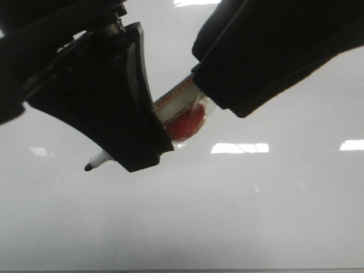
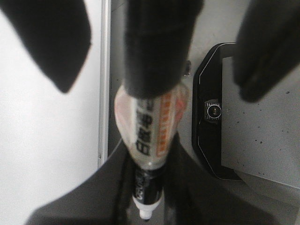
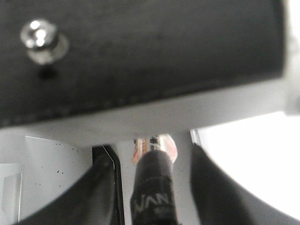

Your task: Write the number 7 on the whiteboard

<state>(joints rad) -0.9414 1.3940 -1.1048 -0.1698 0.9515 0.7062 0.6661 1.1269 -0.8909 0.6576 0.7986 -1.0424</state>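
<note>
Below you the glossy whiteboard (image 1: pixel 187 227) lies bare, no 7 visible yet, while only the left hand (image 1: pixel 145 128) pinches the light, stiff, slippery marker (image 1: pixel 181 114); grip mid-barrel.

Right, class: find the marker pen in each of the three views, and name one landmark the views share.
Front view: marker pen mid-frame, between two dark pincers, tip low left.
Left wrist view: centre, barrel running down to the tip.
Right wrist view: lower centre, only a blurred stretch shows.
Shared landmark: the whiteboard, pale and glossy, its metal edge showing in both wrist views.
</note>
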